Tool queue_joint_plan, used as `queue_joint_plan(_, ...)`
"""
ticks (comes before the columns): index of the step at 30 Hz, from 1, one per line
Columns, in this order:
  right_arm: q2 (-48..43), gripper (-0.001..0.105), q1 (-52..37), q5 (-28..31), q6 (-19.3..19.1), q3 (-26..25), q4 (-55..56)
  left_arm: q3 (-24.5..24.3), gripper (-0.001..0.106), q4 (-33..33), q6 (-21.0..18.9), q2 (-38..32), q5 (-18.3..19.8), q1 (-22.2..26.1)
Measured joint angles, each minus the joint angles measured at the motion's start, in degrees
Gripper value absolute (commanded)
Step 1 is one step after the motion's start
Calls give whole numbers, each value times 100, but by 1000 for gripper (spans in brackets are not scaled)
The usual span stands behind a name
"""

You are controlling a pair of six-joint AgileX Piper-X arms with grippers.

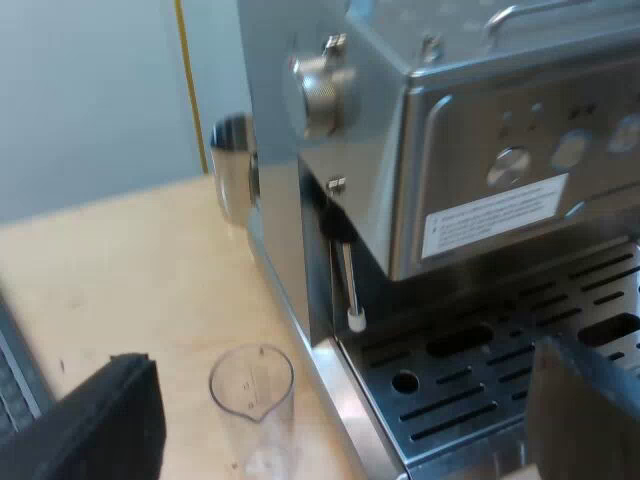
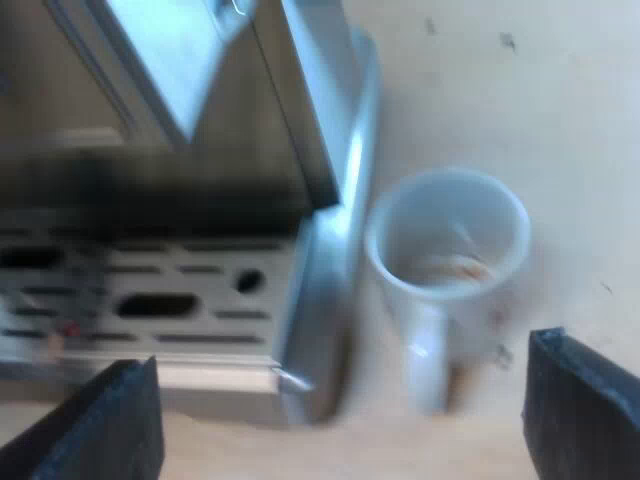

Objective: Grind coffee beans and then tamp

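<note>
Spread wide, my left gripper (image 1: 340,405) hangs over a clear glass (image 1: 252,385) beside the brushed-steel machine (image 1: 470,120), its white sticker (image 1: 495,215) unreadable, while my right gripper (image 2: 340,400), equally spread, hovers over a white, perhaps stained mug (image 2: 450,250) beside the slotted tray (image 2: 210,285).

The left wrist camera is looking slightly downward from nearby, past a clear plastic measuring glass (image 1: 252,395), at the side and front of a brushed-steel espresso machine (image 1: 480,150). The right wrist camera is looking steeply down over a white ceramic mug (image 2: 450,250). Both are showing the machine's slotted steel drip tray (image 1: 480,370).
</note>
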Motion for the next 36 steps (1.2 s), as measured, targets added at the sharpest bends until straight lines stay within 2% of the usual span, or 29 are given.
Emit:
queue_joint_plan(4, 0, 77, -105, 0, -67, 0, 83, 0, 79, 111, 39, -159, 0, 0)
queue_joint_plan(7, 0, 77, -663, -136, -90, 0, 388, 0, 79, 369, 39, -418, 0, 0)
queue_joint_plan(8, -93, 77, -1139, -397, -296, 0, 682, 0, 79, 448, 39, -511, 0, 0)
queue_joint_plan(9, -115, 77, -1168, -413, -313, 0, 705, 0, 79, 492, 39, -576, 0, 0)
queue_joint_plan(11, -335, 77, -1186, -467, -644, 0, 832, 0, 79, 642, 39, -807, 0, 0)
queue_joint_plan(14, -709, 77, -1186, -499, -788, 0, 928, 0, 79, 758, 39, -1086, 6, 0)
queue_joint_plan(18, -975, 77, -1186, -496, -825, 0, 937, 0, 79, 944, 39, -1442, 6, 0)
queue_joint_plan(19, -1345, 77, -1186, -496, -825, -6, 937, 0, 79, 967, 50, -1560, 6, 0)
queue_joint_plan(26, -2328, 77, -1186, -496, -849, -6, 1034, 0, 79, 1214, 48, -2193, 6, 0)
queue_joint_plan(36, -3004, 77, -1186, -496, -844, -6, 1691, -5, 79, 1675, 48, -2857, 6, 0)
